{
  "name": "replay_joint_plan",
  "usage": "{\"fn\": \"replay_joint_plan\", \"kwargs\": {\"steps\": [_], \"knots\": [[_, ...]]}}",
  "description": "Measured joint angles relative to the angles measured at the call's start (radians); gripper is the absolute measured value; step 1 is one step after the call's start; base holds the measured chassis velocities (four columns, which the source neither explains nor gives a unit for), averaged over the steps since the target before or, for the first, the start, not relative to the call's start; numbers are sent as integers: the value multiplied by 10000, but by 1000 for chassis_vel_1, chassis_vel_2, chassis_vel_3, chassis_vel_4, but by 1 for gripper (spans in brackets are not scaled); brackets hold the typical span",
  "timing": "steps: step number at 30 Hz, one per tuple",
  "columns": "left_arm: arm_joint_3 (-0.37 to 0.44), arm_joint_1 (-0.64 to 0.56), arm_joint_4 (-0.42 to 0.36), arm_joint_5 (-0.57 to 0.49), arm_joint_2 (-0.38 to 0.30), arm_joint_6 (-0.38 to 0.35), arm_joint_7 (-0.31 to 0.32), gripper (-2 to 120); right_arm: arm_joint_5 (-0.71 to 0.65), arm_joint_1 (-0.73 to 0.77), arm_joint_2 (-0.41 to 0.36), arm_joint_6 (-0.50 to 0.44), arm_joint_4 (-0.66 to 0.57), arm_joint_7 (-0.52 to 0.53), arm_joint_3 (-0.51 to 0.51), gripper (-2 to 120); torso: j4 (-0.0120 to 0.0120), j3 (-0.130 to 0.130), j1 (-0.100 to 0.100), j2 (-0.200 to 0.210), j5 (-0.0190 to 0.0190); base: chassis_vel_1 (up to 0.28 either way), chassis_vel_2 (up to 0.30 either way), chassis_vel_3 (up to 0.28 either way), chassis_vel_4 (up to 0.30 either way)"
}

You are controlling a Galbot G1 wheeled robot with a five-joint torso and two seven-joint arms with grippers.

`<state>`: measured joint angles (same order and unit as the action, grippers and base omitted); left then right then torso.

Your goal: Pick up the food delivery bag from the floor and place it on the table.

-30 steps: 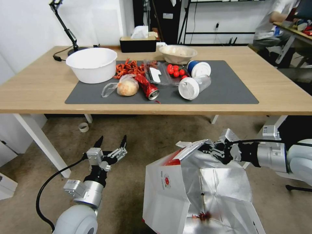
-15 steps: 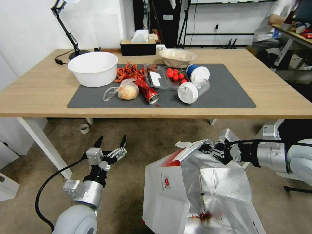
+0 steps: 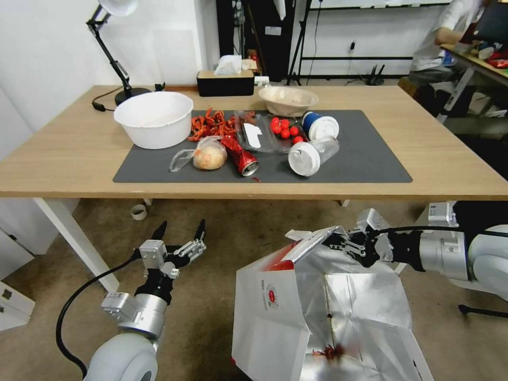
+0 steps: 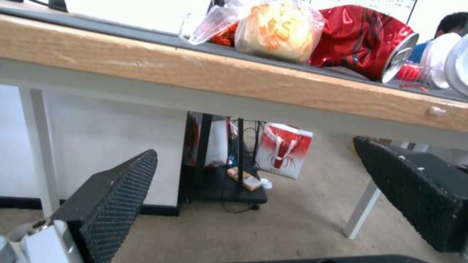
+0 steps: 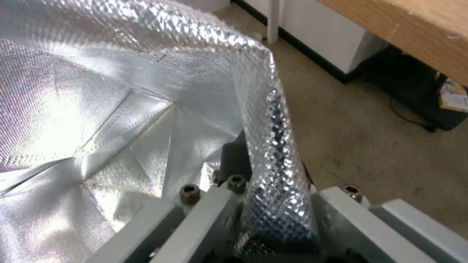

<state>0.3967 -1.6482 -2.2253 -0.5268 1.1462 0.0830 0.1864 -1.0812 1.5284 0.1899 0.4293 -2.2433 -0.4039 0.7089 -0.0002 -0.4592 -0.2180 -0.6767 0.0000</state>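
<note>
The right gripper [image 3: 343, 244] is clamped on the foil rim of the food delivery bag [image 3: 296, 312], lower middle of the frame, below the table [image 3: 455, 153] edge. The table has slid lower in the picture since a second ago, so the camera is rising, I guess; bag and grip look unchanged. The left gripper [image 3: 179, 233] hangs open at lower left.

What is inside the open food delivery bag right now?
The food delivery bag, pinched at its rim by the right gripper, shows creased silver foil lining and a small red smear low inside. Its front wall covers the near inner side, so anything there cannot be seen.
</note>
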Motion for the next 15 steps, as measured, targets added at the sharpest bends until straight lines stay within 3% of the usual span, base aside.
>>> {"fn": "replay_joint_plan", "kwargs": {"steps": [15], "knots": [[39,-101,-27,35,-13,-69,-26,100,-12,25,42,0,-10,13,9,0,0,-358,-257,-619,-1,0,0,0,0]]}}
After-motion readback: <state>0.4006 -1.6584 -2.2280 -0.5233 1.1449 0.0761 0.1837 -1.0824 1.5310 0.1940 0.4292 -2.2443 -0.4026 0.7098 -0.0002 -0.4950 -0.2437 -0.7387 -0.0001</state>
